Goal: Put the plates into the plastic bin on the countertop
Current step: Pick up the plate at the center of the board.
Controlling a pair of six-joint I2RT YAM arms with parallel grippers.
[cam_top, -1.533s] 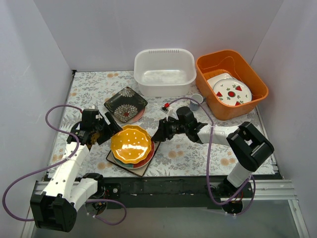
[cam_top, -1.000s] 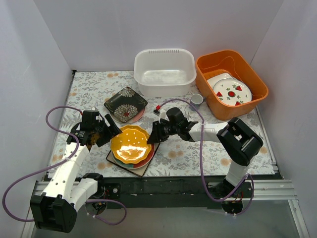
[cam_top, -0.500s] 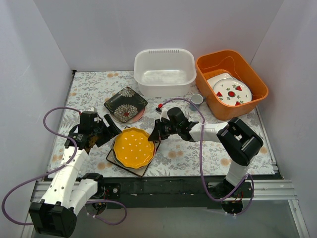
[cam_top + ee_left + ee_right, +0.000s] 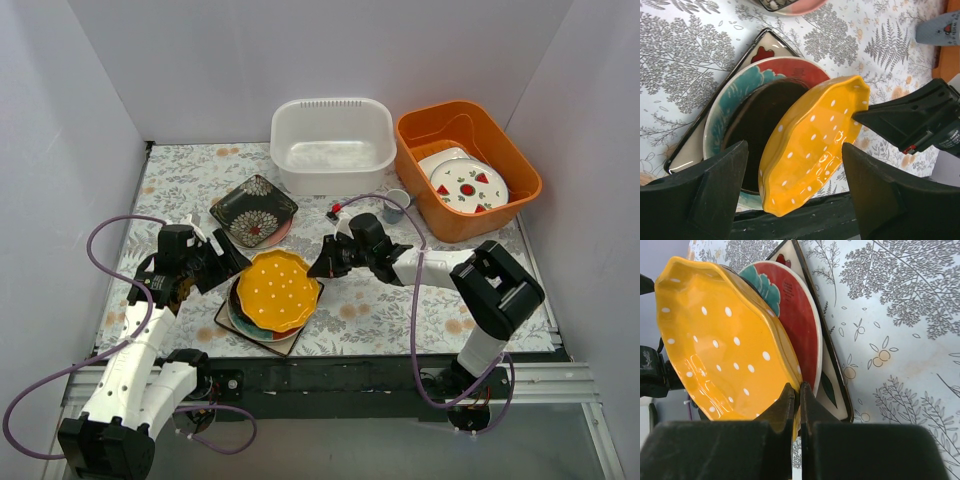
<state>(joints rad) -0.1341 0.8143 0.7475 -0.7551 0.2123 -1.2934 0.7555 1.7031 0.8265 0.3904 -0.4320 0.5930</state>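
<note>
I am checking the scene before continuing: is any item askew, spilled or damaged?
Only the yellow dotted plate is askew: it tilts steeply over the plate stack, because the right claw pinches its rim. Nothing looks spilled or broken.

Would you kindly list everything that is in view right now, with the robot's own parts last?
yellow dotted plate: one, yellow-orange, tilted over the stack
round plates in the stack: count unclear, dark brown on top, red and teal beneath, near centre
cream square plate: one, cream, under the stack
black flowered square plate: one, black, on a pink round plate beyond the stack
white bin: one, translucent white, far centre
orange tub: one, orange, far right, holding white fruit-marked plates
small cup: one, pale, between bin and tub
countertop: one, pale fern print
left gripper: one, black, open, left of the stack
right gripper: one, black, shut on the yellow plate's rim
</note>
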